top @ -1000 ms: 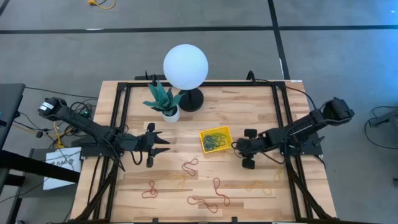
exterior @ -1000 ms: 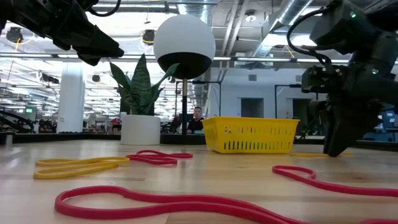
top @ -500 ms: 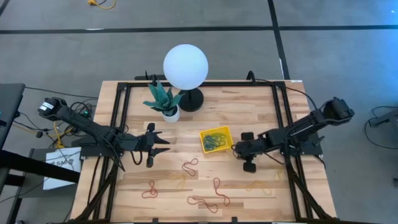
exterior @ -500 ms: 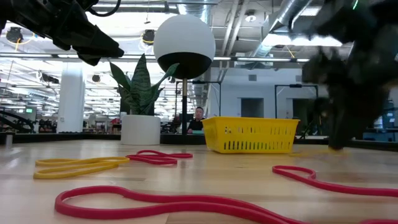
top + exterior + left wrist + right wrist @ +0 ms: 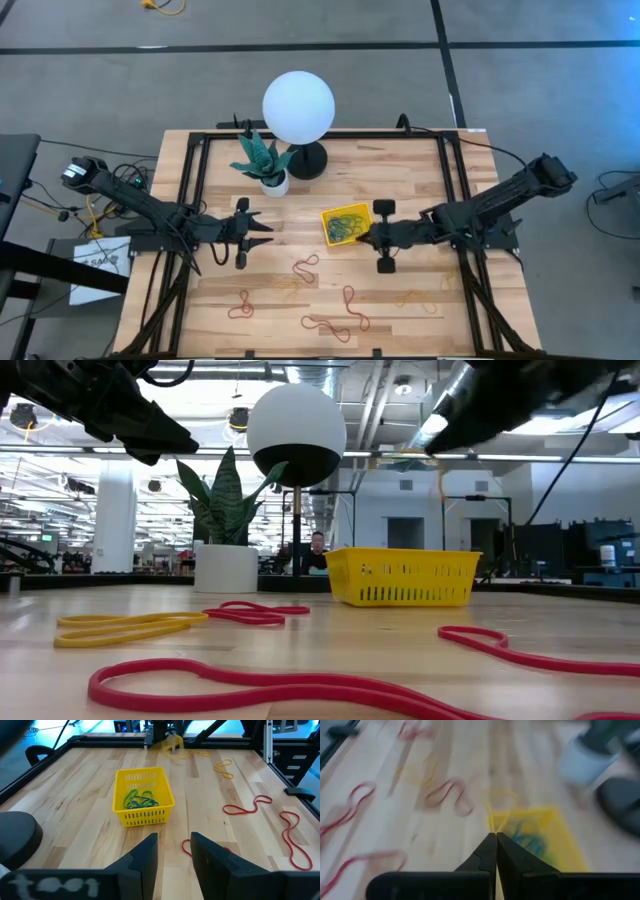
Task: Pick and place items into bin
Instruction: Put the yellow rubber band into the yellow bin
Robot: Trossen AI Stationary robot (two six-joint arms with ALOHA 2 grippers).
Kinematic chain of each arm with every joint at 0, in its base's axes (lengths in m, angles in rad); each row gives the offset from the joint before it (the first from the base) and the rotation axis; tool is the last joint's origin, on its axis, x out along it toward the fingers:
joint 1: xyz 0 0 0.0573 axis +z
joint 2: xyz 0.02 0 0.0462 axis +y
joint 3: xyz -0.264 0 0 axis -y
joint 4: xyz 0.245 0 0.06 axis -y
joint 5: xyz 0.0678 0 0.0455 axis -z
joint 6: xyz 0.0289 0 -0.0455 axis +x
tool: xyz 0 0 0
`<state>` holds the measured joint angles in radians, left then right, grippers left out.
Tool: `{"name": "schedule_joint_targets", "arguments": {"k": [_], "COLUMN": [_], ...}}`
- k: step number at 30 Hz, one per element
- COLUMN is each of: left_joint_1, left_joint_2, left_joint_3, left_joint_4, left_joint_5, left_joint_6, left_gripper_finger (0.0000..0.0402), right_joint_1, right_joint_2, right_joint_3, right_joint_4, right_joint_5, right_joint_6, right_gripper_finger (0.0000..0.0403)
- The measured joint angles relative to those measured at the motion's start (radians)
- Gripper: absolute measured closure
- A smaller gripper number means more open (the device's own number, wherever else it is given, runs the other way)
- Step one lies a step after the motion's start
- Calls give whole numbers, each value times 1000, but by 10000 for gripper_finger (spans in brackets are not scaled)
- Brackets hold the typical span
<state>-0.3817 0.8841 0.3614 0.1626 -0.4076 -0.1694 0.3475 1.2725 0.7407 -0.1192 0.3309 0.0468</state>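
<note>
The yellow bin (image 5: pixel 347 223) stands mid-table and holds green and blue bands (image 5: pixel 141 800). My right gripper (image 5: pixel 362 238) is raised just to the right of the bin and is shut on a yellow rubber band (image 5: pixel 491 819). This band also shows, blurred, in the left wrist view (image 5: pixel 172 742). My left gripper (image 5: pixel 262 232) waits open and empty to the left of the bin, above the table. Red bands (image 5: pixel 305 265) and yellow bands (image 5: pixel 285 290) lie flat on the wood. My right gripper pinches the yellow rubber band (image 5: pixel 492 826) between its two fingertips (image 5: pixel 490 845). The fingers point toward the table's left, at the bin. The band trails slack from the tips, lifted clear of the table. Which part of the loop it has cannot be told.
A white plant pot (image 5: pixel 273 182) and a globe lamp (image 5: pixel 298 108) stand behind the bin. More red bands (image 5: pixel 350 300) (image 5: pixel 240 305) and a yellow band (image 5: pixel 415 300) lie toward the near edge. A black frame (image 5: pixel 196 180) borders the table.
My right gripper has risen off the table and gone toward the table's left, to the bin, taking the yellow band up with it. In the low view it has left the tabletop right of the bin.
</note>
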Motion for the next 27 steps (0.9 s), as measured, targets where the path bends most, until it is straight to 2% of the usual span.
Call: {"name": "schedule_joint_targets", "arguments": {"k": [4, 7, 10, 18, 27], "left_joint_1": [0, 0, 0, 0, 0], "left_joint_2": [0, 0, 0, 0, 0], "left_joint_3": [0, 0, 0, 0, 0], "left_joint_4": [-10, -18, -19, -41, -43], "left_joint_5": [0, 0, 0, 0, 0], "left_joint_6": [0, -4, -7, -9, -10], "left_gripper_finger": [296, 296, 296, 296, 296], "right_joint_1": [-56, -102, -134, -156, -154], "right_joint_2": [41, 80, 137, 267, 291], "right_joint_3": [3, 4, 4, 5, 4], "right_joint_4": [138, 174, 169, 37, -27], "right_joint_5": [67, 37, 6, 6, -42], "right_joint_6": [-70, -71, -37, 65, 80], "right_gripper_finger": [403, 403, 403, 403, 397]}}
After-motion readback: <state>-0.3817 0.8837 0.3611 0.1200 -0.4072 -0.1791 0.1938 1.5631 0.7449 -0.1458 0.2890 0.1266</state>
